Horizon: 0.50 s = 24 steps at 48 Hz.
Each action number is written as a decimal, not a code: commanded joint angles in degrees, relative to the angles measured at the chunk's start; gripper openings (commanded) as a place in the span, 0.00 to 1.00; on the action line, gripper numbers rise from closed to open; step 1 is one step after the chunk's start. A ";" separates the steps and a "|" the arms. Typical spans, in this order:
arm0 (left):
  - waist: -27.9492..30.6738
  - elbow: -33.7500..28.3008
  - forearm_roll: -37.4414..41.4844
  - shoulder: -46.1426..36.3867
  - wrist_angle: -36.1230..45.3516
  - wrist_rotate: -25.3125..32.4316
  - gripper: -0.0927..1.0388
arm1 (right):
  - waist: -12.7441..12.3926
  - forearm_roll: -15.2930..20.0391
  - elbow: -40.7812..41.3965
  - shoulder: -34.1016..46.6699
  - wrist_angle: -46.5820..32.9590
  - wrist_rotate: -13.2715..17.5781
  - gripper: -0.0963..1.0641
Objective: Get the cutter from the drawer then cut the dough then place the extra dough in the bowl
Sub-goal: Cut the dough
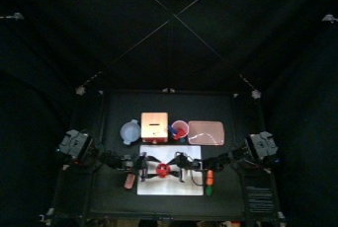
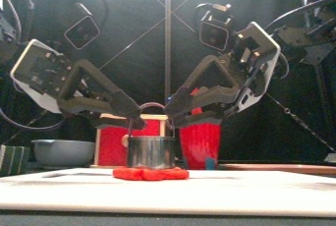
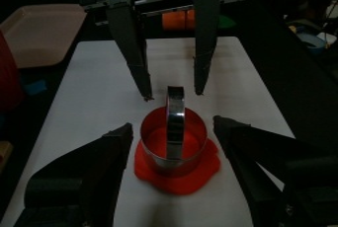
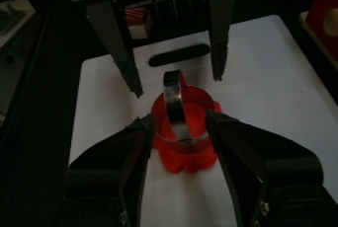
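Note:
A round metal cutter with a wire handle stands upright on the flat red dough on the white cutting board. Both grippers hover close over it from opposite sides. My left gripper is open, its jaws spread wide on either side of the cutter and dough. My right gripper is open too, its jaws flanking the cutter near handle height, and I cannot see them touching it. The blue-grey bowl sits at the back left.
Behind the board stand the wooden box with its red drawer front, a red cup and the pink tray. An orange and green toy lies just off the board's right side, and another small toy at its left edge.

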 commanded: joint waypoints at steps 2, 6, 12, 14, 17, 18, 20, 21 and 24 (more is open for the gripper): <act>-0.18 -0.62 0.09 -0.62 -0.62 -0.09 0.83 | 0.09 -0.09 -1.49 -0.97 0.53 -0.09 0.74; -0.18 -0.79 0.09 -0.35 -0.53 -0.09 0.78 | 0.09 -0.09 -1.93 -0.70 1.05 -0.09 0.74; -0.44 -0.88 0.00 0.35 -0.53 -0.09 0.76 | 0.09 -0.09 -2.29 -0.35 1.14 -0.09 0.73; -0.53 -0.88 -0.09 0.53 -0.62 -0.09 0.76 | 0.09 -0.09 -2.29 -0.44 1.14 -0.09 0.73; -0.70 -0.88 -0.09 0.62 -0.62 -0.09 0.76 | 0.00 -0.09 -2.29 -0.44 1.14 -0.09 0.73; -0.70 -0.88 -0.18 0.62 -0.62 -0.18 0.76 | 0.00 -0.09 -2.29 -0.44 1.23 -0.09 0.73; -0.79 -0.88 -0.26 0.53 -0.62 -0.09 0.76 | -0.09 -0.09 -2.29 -0.44 1.14 -0.09 0.73; -0.88 -0.88 -0.26 0.62 -0.62 -0.09 0.75 | -0.09 -0.09 -2.29 -0.35 1.14 -0.09 0.73; -0.79 -0.79 -0.35 0.62 -0.62 -0.18 0.75 | -0.09 -0.09 -2.29 -0.35 1.14 -0.09 0.73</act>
